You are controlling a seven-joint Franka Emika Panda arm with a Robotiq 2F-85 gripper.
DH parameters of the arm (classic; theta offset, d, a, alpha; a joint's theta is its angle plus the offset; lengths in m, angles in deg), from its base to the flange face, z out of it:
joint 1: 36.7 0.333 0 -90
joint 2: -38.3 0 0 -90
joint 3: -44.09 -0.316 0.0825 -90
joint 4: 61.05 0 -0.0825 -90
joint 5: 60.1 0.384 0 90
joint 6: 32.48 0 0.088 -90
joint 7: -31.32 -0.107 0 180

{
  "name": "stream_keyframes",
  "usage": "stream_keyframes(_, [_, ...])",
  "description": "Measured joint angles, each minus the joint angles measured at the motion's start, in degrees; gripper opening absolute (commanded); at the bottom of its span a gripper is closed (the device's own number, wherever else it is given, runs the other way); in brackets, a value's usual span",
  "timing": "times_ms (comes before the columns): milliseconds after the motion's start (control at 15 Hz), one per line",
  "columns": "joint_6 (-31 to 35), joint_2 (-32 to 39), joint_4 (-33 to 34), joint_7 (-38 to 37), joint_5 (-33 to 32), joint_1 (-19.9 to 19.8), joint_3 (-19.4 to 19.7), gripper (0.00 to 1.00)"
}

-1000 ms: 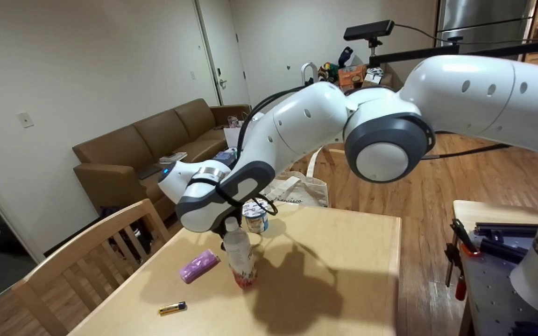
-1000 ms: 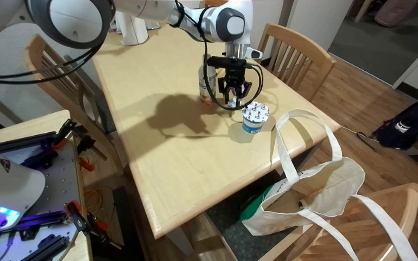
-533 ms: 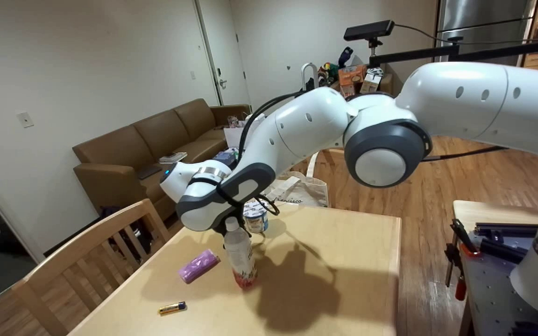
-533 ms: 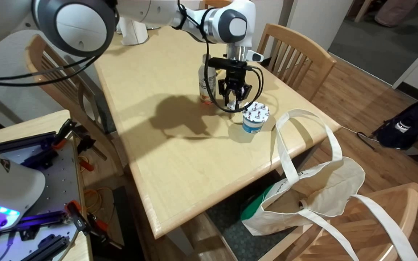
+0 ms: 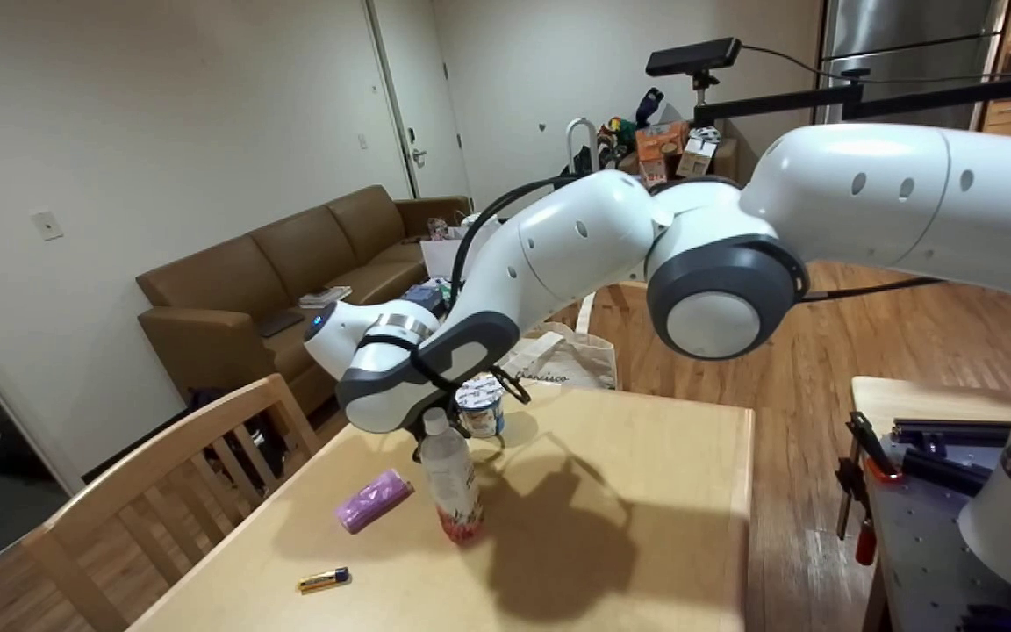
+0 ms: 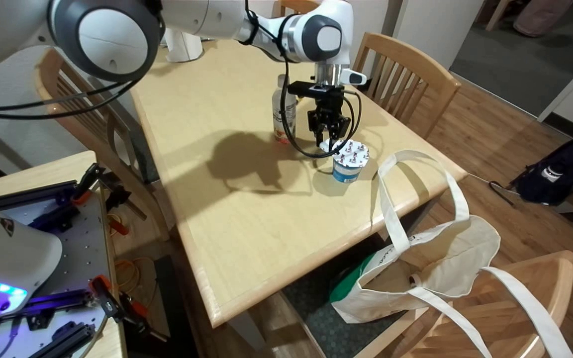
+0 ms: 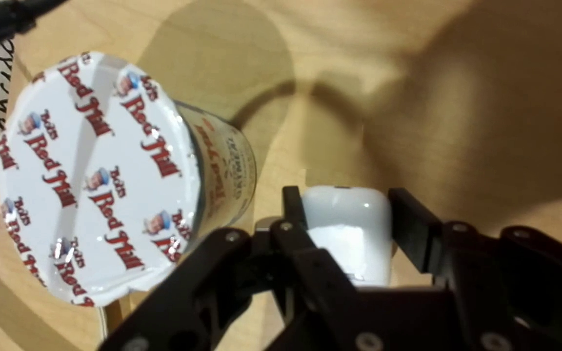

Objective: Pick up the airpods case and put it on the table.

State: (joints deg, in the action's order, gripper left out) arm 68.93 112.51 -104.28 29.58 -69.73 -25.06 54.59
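Observation:
The airpods case point(image 7: 354, 234) is small, white and glossy. In the wrist view it sits between the two black fingers of my gripper point(image 7: 345, 202), with a fingertip against each side. In an exterior view the case point(image 6: 325, 145) shows as a small white patch at the fingertips of my gripper point(image 6: 327, 142), held a little above the table point(image 6: 246, 233). The light-wood table also shows in an exterior view point(image 5: 663, 448). There the bottle and wrist hide the case and most of the gripper.
An oatmeal cup point(image 7: 100, 180) stands close beside the gripper; it also shows in both exterior views point(image 5: 480, 412) point(image 6: 349, 164). A tall bottle point(image 5: 453, 483), a purple pack point(image 5: 374, 500) and a battery point(image 5: 323, 579) are on the table. A tote bag point(image 6: 416, 268) stands past the edge.
My gripper has shifted slightly toward the oatmeal cup, and the white case has moved along with it. The bottle, cup, pack and battery have stayed in place.

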Motion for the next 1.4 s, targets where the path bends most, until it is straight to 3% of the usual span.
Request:
stream_keyframes(267, [0.0, 1.5, 1.5, -1.0, 0.0, 0.3, 0.1, 0.23])
stream_keyframes(333, [-0.1, 1.9, 2.1, -1.2, 0.0, 0.3, 0.2, 0.69])
stream_keyframes(667, [-1.2, 3.5, 4.6, -3.2, 0.0, 0.5, 1.1, 0.98])
stream_keyframes(1133, [-6.3, 3.1, 6.2, -6.6, 0.4, -0.7, 1.2, 1.0])
stream_keyframes(1400, [-9.9, 0.8, 6.6, -4.8, 1.3, -2.6, 0.4, 1.0])
